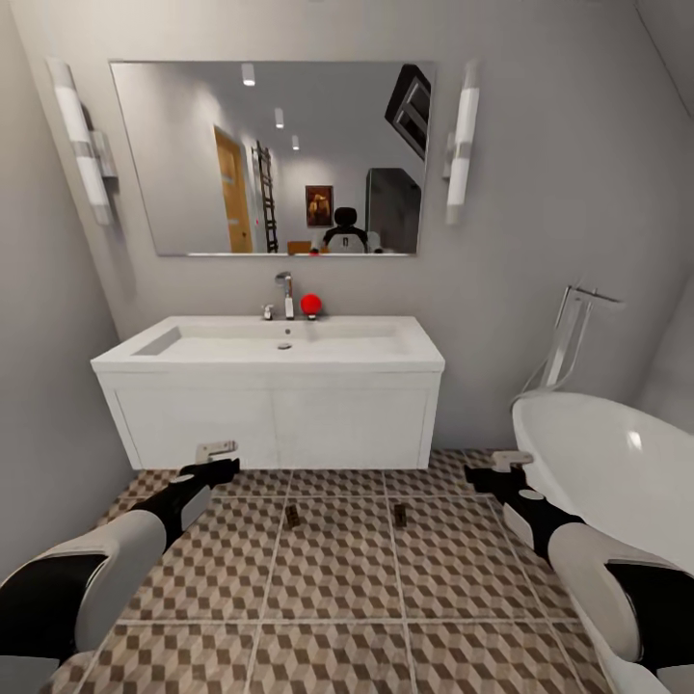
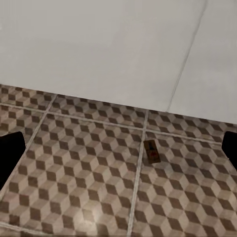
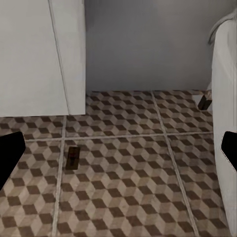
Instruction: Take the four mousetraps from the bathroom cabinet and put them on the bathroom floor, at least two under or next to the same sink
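Facing the bathroom sink (image 1: 280, 339), a white basin with a chrome tap (image 1: 285, 294) on a white vanity (image 1: 275, 416), the head view had the mirror (image 1: 270, 159) at upper centre and the white bathtub (image 1: 617, 463) at the right edge. Two mousetraps lay flat on the bathroom floor (image 1: 337, 598) in the lower middle of the frame, just in front of the vanity: left mousetrap (image 1: 293, 517) sat just beside a grout line, right mousetrap (image 1: 399, 515) sat just beside another, roughly level. Left gripper (image 1: 216, 450) hovered at lower left, near the vanity's bottom corner, nothing between its fingers. Right gripper (image 1: 511, 460) hovered at lower right, next to the tub's edge, also holding nothing. Left wrist view showed one trap (the left mousetrap (image 2: 152, 151)) lying beside a grout line on the cube-pattern tiles, centre-right of frame, white vanity front (image 2: 98, 49) across the top; dark fingertips (image 2: 10, 153) sat at both side edges, spread wide apart. Right wrist view showed the right mousetrap (image 3: 73, 157) left of centre, just next to a grout line, vanity corner (image 3: 39, 54) at upper left, tub side (image 3: 226, 98) along the right edge; fingertips (image 3: 10, 155) again wide apart at the frame's sides, gripping nothing. A small red object (image 1: 310, 305) sat by the tap.
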